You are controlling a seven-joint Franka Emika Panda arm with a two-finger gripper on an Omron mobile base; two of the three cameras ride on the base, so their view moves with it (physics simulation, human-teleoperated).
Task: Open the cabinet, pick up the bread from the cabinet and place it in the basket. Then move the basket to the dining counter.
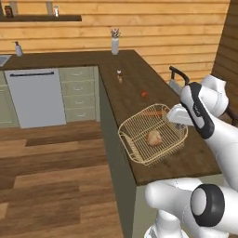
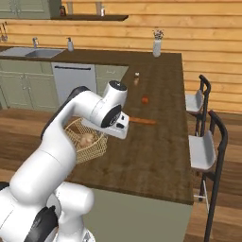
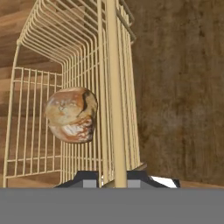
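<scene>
Underneath, dark wood-grain dining counter [image 1: 139, 79].

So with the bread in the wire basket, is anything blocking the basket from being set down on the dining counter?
Nothing visible does. The tan-gold wire basket with the round brown bread roll is over the dark wood dining counter; an orange carrot and small red fruit lie farther back.

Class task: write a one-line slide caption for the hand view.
End effector shut on the basket rim, bread inside, above the dining counter.
</scene>
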